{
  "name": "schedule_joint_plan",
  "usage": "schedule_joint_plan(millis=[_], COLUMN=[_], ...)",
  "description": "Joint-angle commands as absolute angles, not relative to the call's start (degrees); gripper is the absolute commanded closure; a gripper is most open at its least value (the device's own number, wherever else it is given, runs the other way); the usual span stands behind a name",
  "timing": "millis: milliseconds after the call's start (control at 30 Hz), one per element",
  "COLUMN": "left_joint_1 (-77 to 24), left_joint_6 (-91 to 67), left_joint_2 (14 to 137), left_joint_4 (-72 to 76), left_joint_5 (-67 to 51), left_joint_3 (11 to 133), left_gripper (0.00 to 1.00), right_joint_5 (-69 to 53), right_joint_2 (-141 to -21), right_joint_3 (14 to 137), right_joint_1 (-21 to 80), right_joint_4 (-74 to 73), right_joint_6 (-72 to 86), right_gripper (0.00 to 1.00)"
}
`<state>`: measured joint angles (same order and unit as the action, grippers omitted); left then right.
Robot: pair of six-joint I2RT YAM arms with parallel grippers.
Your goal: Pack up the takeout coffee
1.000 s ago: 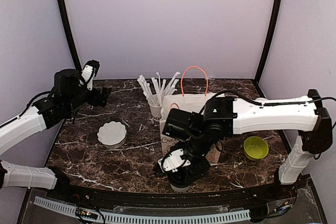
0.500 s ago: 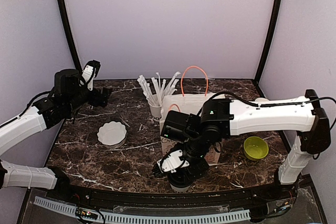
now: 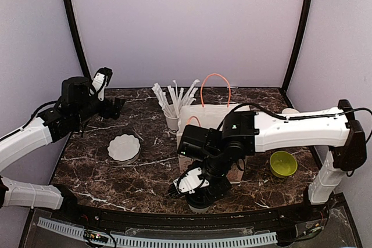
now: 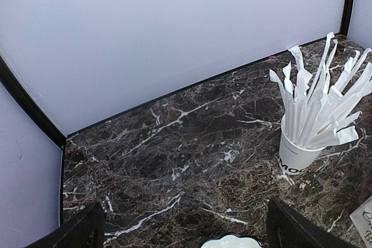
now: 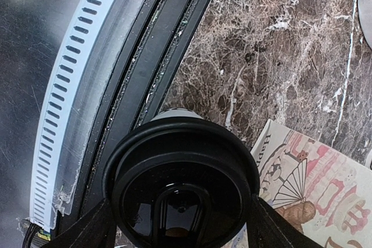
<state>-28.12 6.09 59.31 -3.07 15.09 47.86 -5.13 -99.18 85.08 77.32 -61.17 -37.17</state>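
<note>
Packing looks unfinished: one lidded coffee cup (image 5: 183,184) stands at the near edge of the table (image 3: 151,172), just beside the paper bag (image 3: 204,114). Your right gripper (image 5: 181,227) straddles it; you cannot tell whether it pinches. Your left gripper (image 4: 186,233) hangs spread wide, empty. No second cup shows.

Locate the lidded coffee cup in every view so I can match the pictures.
Top external: lidded coffee cup at bottom centre, mostly hidden under the right end effector.
Left wrist: not in it.
Right wrist: bottom centre, lid facing the camera.
Shared landmark: the paper bag beside it.
</note>
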Motion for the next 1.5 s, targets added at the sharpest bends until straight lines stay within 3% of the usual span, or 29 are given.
schedule_joint_plan(millis=[0, 467, 700, 900, 1233, 1467], left_joint_1=[-27.77, -27.77, -27.77, -27.77, -28.67, -39.07], left_joint_6=[6.43, 6.42, 6.42, 6.43, 5.03, 9.27], left_joint_2=[59.39, 60.13, 60.33, 60.74, 67.12, 77.17], left_joint_4=[-2.96, -3.38, -3.36, -4.85, -15.90, -19.49], left_joint_5=[14.21, 13.56, 13.67, 9.42, -13.47, -15.79], left_joint_3=[48.50, 48.76, 48.65, 50.14, 67.05, 79.08], left_gripper=[0.01, 0.01, 0.01, 0.01, 0.15, 0.15], right_joint_5=[-4.97, -5.41, -4.88, -8.90, -19.49, -21.79], right_joint_2=[-100.90, -100.90, -100.31, -97.52, -89.85, -82.90], right_joint_3=[84.38, 84.23, 86.05, 92.75, 109.81, 118.53], right_joint_1=[78.64, 79.09, 79.06, 79.10, 74.69, 64.77], right_joint_4=[-61.30, -61.94, -62.67, -66.89, -70.54, -67.45], right_joint_6=[-36.73, -37.26, -37.35, -38.15, -38.86, -38.52], right_gripper=[0.24, 0.20, 0.32, 0.35, 0.38, 0.39])
